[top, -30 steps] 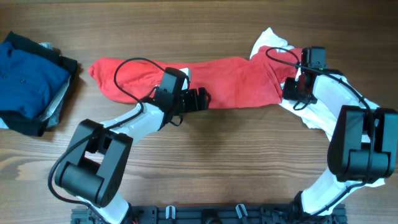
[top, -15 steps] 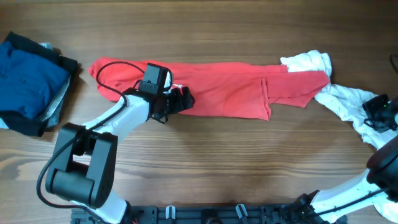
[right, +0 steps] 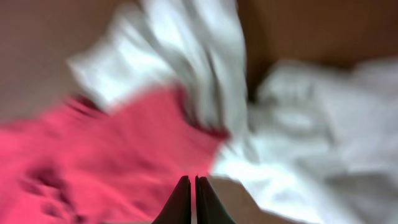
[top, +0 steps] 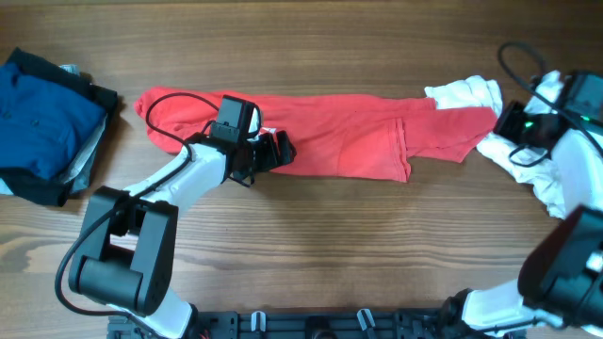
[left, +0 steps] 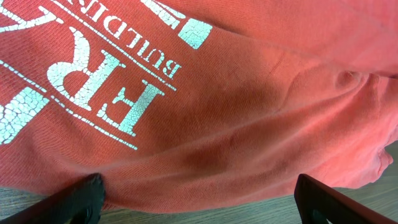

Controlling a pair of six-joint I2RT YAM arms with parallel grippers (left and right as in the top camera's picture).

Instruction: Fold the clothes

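The red T-shirt [top: 349,132] lies stretched in a long band across the table, and its white lettering [left: 118,93] shows in the upper left of the left wrist view. My left gripper [top: 285,149] rests over the shirt's lower hem left of centre. It is open wide [left: 199,196], with the hem and a strip of wood between its fingers. A crumpled white garment [top: 513,155] lies at the shirt's right end. My right gripper [top: 506,121] hovers there, shut and empty [right: 193,196], above the meeting of the red cloth [right: 93,162] and the white cloth [right: 298,124]. That view is blurred.
A folded stack with a blue garment [top: 42,118] on top of dark and grey ones sits at the table's left edge. Bare wooden table [top: 330,245] stretches in front of the shirt. The arm bases stand along the front edge.
The red shirt got pulled out longer to the right while my left gripper shifted left and opened wider. My right gripper swung out to the far right, then came back to the shirt's right end, shut.
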